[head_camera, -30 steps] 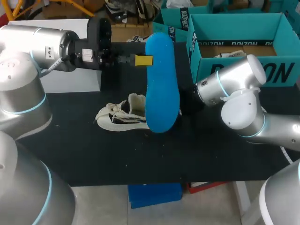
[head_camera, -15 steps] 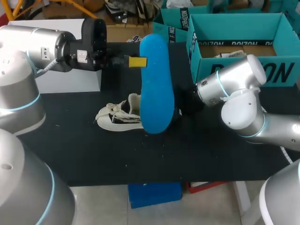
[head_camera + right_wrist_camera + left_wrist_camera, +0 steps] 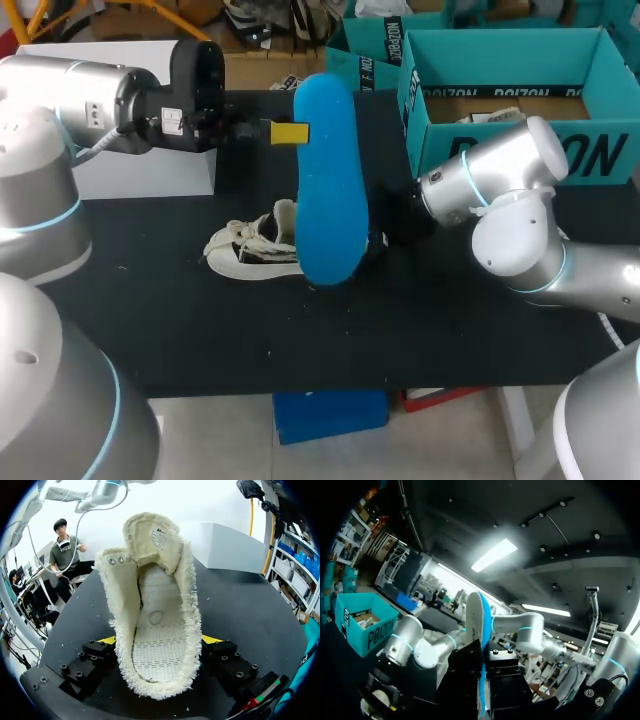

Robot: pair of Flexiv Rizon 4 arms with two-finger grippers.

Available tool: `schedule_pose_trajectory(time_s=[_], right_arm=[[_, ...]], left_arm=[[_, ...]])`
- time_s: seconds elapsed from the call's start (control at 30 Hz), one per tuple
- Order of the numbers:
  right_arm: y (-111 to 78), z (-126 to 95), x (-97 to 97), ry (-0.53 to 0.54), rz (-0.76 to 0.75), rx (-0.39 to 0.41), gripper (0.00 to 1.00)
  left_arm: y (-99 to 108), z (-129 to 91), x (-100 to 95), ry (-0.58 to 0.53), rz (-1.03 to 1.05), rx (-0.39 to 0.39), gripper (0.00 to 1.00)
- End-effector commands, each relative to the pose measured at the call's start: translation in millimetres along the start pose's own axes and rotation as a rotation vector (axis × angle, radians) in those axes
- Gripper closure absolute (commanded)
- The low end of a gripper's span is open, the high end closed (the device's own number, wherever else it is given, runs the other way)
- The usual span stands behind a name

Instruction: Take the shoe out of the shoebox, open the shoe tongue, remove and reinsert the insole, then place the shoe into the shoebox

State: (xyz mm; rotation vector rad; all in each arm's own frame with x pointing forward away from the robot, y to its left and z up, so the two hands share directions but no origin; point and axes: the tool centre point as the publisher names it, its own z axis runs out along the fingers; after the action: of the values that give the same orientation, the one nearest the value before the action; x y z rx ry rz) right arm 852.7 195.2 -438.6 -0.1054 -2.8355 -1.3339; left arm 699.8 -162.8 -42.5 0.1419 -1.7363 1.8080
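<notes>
At the centre of the head view, the left gripper (image 3: 293, 131) is clenched on the upper end of the blue insole (image 3: 328, 190). The insole hangs upright, its lower end by the heel of the shoe (image 3: 250, 250) on the black table (image 3: 300, 340). The right gripper (image 3: 159, 641) grasps that heel from 2 sides, with the tongue pulled up. The shoebox (image 3: 432, 130) sits at upper right. Reinsertion looks next: I'd tip the insole toe-first into the opening and slide it flat along the sole. The right grip should brace the shoe against skidding.
</notes>
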Motion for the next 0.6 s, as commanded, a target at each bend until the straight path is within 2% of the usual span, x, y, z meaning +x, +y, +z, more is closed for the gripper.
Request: schedule_pose_trajectory(time_s=[0.03,0.1,0.13,0.17,0.23,0.27,0.4,0.6], right_arm=[[-2.6,2.6,-1.5,-0.001,0.001,0.002,1.00],[-2.6,2.6,-1.5,-0.001,0.001,0.002,1.00],[-3.4,0.3,-1.7,0.020,0.002,0.036,0.58],[-4.4,-1.8,-1.6,0.038,0.004,0.077,0.00],[-7.1,-8.1,-0.3,0.057,0.002,0.123,0.00],[-9.0,-15.4,2.0,0.077,0.000,0.177,0.00],[-10.2,-25.5,4.9,0.083,0.001,0.241,0.00],[-7.6,-35.0,5.5,0.108,0.010,0.395,0.00]], left_arm=[[1.0,0.7,-0.5,-0.001,0.001,0.000,1.00],[1.0,0.7,-0.5,-0.001,0.001,0.000,1.00],[1.0,0.7,-0.5,-0.001,0.001,0.000,1.00],[1.0,0.7,-0.5,-0.001,0.001,0.000,1.00],[1.0,0.7,-0.5,-0.001,0.001,0.000,1.00],[1.0,0.7,-0.5,-0.001,0.001,0.000,1.00],[1.0,0.7,-0.5,-0.001,0.001,0.000,1.00],[1.0,0.7,-0.5,-0.001,0.001,0.000,1.00]])
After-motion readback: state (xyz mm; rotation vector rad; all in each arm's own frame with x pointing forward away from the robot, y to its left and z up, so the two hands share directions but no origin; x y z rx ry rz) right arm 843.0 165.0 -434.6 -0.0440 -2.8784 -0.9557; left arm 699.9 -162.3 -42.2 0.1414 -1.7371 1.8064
